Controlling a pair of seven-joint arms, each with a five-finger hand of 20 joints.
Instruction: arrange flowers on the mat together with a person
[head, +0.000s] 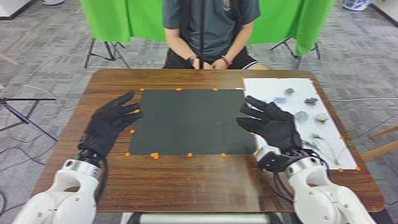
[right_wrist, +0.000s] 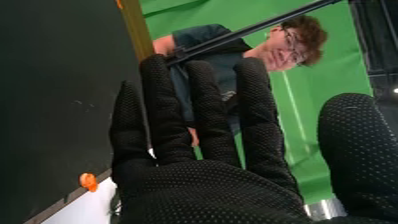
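Black fabric covers the robot's right hand (head: 275, 125), poised over the edge where a dark mat (head: 189, 122) meets a white sheet (head: 264, 86). The hand is spread wide, its fingers extended and slightly apart toward the far side of the table, the thumb set well out from them in the right wrist view; nothing is gripped. Across the mat, the left hand (head: 111, 117) is over the left edge, likewise open, its fingers pointing away from the robot and inward.

The flowers lie on the sheet, to the right of the mat. Blue blooms (head: 280, 100) and a dark bloom (head: 311, 101) rest toward the far end, with pale green blooms (head: 321, 118) nearer the middle. Closer to the robot, thin sprigs (head: 317, 137) point their tips away from it, their long axes slanting back toward the sheet's near right corner. Small orange markers (head: 155, 155) line the mat's edges on the brown wooden table (head: 178, 187). Beyond the table hangs a bright green cloth (head: 133, 20).
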